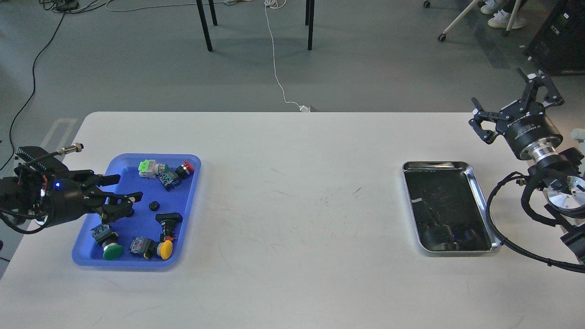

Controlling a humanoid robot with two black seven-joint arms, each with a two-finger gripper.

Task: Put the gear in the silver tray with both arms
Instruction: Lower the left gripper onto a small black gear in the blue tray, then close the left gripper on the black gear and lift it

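Two small black gears lie in the blue tray (91,258) at the left. One gear (154,206) is in plain sight. The other (129,212) is half hidden under my left gripper (127,188), which hangs low over the tray with its fingers apart and nothing in them. The silver tray (476,183) sits at the right of the table with a bare dark floor. My right gripper (500,91) is open and empty, raised beyond the table's far right corner, behind the silver tray.
The blue tray also holds several push-button switches: green (112,251), yellow (165,249), red (186,168), and a black one (168,220). A black cable (507,244) loops by the silver tray's right rim. The white table (297,205) lies between the trays.
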